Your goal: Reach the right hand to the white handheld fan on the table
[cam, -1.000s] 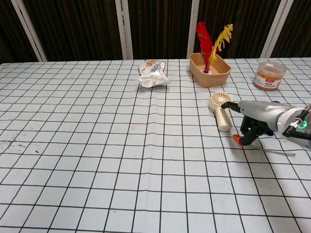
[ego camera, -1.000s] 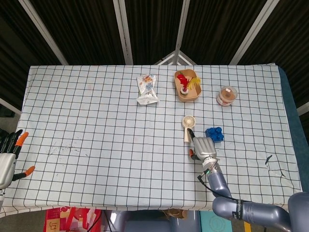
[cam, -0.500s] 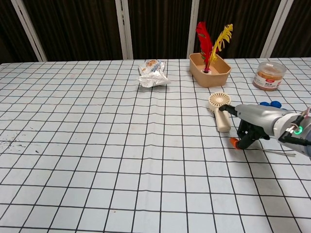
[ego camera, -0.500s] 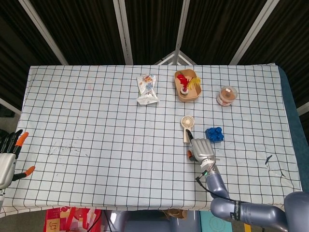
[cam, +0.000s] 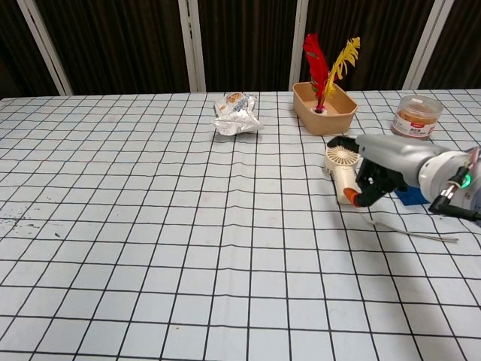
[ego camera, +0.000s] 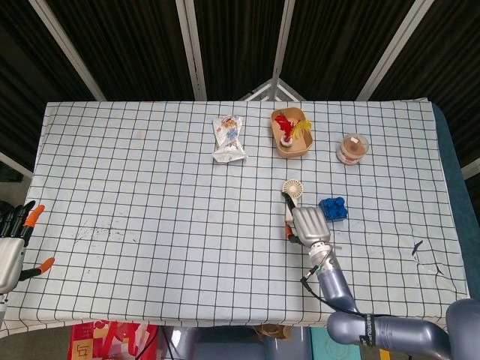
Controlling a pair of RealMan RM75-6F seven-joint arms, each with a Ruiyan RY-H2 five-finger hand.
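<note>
Right of the tabletop's middle, about midway between its near and far edges, the white fan [cam: 343, 170] is lying flat on the checked cloth [ego camera: 150, 195]; its round head is pointing toward the far edge and its handle toward the near edge, so its long axis is running front to back. The right hand [cam: 383, 169] is sitting over and just beside the handle, on the fan's right side; its fingers [cam: 363, 197] are curling down beside the handle, but whether they are actually gripping it I cannot tell. The left hand [ego camera: 13, 244] is hanging off the near left corner, well apart, fingers spread and holding nothing; the right is plainly the nearer. Blue blocks [ego camera: 332, 208] are lying just right of the hand; a tan tray with feathers [ego camera: 290, 133], a small jar [ego camera: 352, 148] and a crinkled packet [ego camera: 228, 138] are sitting toward the far edge. Dark curtains are hanging behind the table.
</note>
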